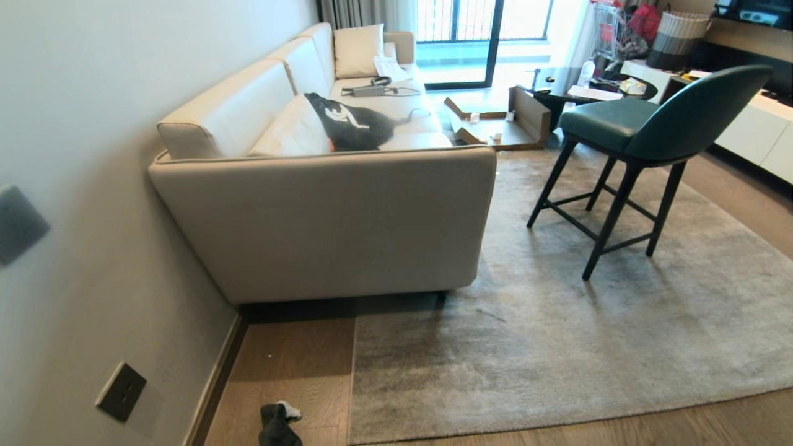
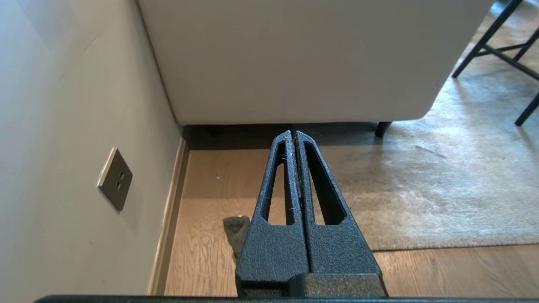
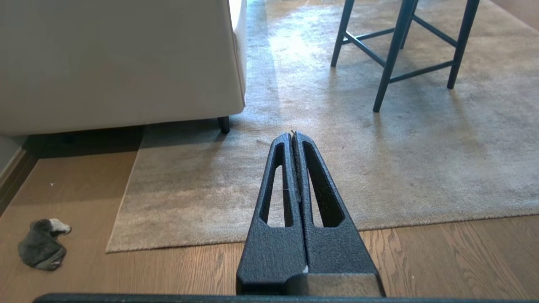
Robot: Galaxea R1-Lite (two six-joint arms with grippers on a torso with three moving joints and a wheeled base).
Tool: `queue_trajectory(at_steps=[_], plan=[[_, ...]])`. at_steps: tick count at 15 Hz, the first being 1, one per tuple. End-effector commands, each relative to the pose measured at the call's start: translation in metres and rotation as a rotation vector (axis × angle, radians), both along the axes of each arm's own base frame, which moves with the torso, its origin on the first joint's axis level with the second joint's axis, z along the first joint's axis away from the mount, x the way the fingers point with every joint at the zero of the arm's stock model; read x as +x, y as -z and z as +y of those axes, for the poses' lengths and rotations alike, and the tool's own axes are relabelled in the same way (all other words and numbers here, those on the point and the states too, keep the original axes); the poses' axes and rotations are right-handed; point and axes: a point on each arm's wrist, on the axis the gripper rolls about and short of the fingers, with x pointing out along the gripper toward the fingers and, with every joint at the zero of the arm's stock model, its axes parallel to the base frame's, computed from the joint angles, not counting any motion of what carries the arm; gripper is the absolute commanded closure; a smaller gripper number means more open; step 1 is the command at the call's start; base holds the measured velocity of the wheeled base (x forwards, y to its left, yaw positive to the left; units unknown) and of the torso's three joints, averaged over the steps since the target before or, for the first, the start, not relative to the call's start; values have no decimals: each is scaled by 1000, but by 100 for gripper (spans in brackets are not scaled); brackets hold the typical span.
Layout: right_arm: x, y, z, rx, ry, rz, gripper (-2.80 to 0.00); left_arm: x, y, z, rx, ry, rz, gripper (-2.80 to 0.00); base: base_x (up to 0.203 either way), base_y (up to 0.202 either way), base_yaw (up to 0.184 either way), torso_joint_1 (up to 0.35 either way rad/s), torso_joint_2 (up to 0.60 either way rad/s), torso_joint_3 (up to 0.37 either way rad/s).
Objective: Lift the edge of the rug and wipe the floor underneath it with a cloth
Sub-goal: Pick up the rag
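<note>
Rug edge [image 1: 352, 384] lay flat on floor [image 1: 297, 365], corner at 6 o'clock in head view. Cloth [image 1: 279, 424] crumpled on bare planks at 9 o'clock of corner, near wall. Left gripper [image 2: 293, 134] pressed closed, empty. Right gripper [image 3: 292, 134] likewise closed, empty, above rug.

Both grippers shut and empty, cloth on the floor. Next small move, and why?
Probably open the left gripper and lower it toward the cloth. The cloth lies loose on the bare floor between the wall and the rug edge, which is flat and unlifted. The right gripper is shut too, hanging over the rug, handy for lifting the edge later.
</note>
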Motion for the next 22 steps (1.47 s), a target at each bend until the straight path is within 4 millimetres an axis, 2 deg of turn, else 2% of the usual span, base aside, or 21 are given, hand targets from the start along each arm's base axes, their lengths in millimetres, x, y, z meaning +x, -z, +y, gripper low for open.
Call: queue_trajectory(at_steps=[1,22], plan=[[0,0,0,0,-1,0,0,0,0,0,-7,-4,-1,0,0,0,0,3,2,-153],[0,0,0,0,-1,2,0,0,0,0,-14,-12,-1,0,0,0,0,3,3,-197]])
